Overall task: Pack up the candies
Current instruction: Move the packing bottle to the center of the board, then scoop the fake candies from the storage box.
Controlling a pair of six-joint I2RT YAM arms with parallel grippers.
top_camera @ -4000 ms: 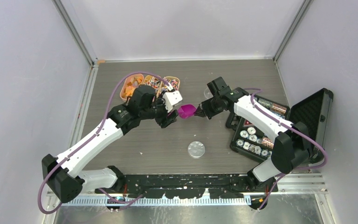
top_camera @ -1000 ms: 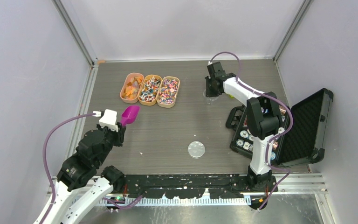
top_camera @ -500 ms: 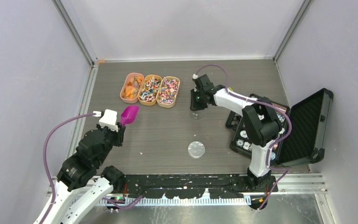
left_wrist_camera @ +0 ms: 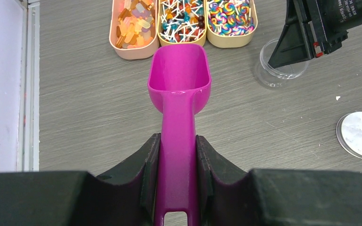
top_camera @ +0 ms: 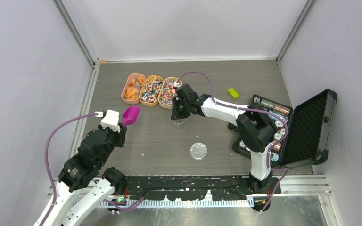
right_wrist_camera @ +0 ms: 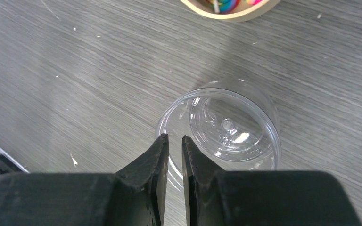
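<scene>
Three trays (left_wrist_camera: 133, 53) of candies (left_wrist_camera: 181, 19) lie straight ahead of the left gripper (left_wrist_camera: 178, 143), just past the tip of the pink scoop (left_wrist_camera: 179, 108) it holds. Its jaws are clamped narrow on the handle, with the bowl pointing forward, open side up and empty. Orange sweets fill the leftmost tray and mixed colours fill the other two.

Off to that gripper's forward right, the right gripper (right_wrist_camera: 172, 141) has its jaws almost together, pinching the near wall of a clear cup (right_wrist_camera: 228, 134). The cup stands upright and empty on the table (top_camera: 160, 136), and the nearest tray sits just beyond it from the fingertips. A round lid (left_wrist_camera: 360, 134) lies flat to the right of the scoop, apart from the cup. Back along the right arm sit an open black case (top_camera: 311, 122) and a small yellow-green brick (top_camera: 233, 92).
</scene>
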